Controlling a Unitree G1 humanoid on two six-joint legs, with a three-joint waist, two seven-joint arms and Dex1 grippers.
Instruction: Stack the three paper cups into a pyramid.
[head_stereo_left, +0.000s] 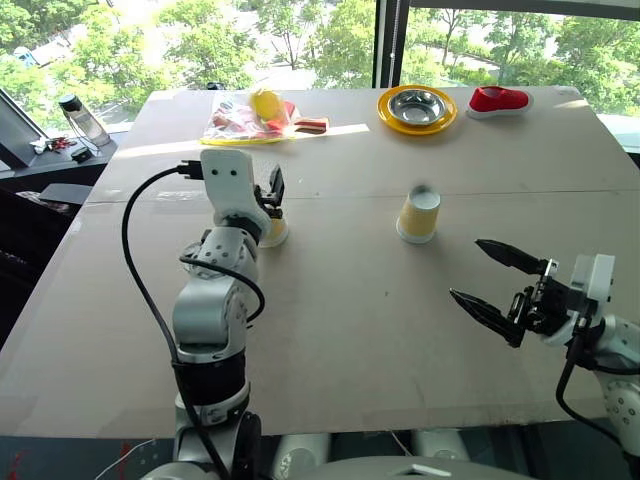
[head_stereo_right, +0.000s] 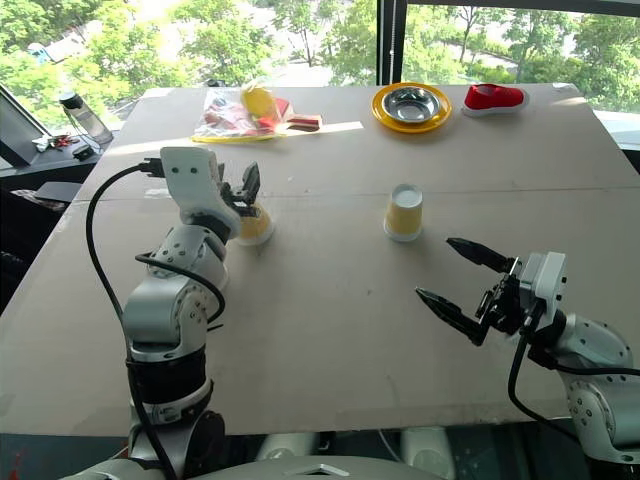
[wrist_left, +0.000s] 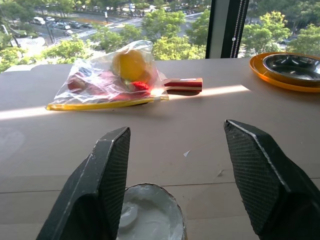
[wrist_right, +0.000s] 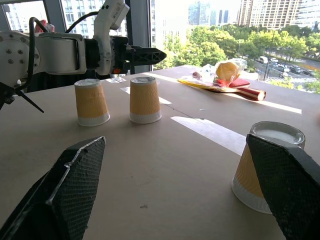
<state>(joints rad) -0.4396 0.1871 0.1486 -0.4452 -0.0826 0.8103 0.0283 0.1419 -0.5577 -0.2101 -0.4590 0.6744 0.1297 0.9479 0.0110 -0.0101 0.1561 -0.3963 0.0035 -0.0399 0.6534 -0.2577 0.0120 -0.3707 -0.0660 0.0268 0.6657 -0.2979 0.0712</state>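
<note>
Head views: one paper cup stands upside down near the middle of the table, its white closed base up and its wide rim on the surface; the sides are yellow with a white band at the rim. A second cup stands inverted just beyond the left gripper, partly hidden by the arm. The left gripper sits above this cup with its fingers spread and nothing between them. The right gripper hovers over the table's near right part, well apart from the central cup, jaws wide and empty. At the far edge lie a clear bag of items, a yellow plate with a steel bowl and a red shoe.

Left wrist view: both fingers stand wide apart. The white base of an inverted cup lies low between them, close to one finger; contact cannot be determined.

Right wrist view: two inverted cups stand side by side, near but apart, below the left gripper. The third cup stands alone, well apart, next to one of the right gripper's wide-open fingers
</note>
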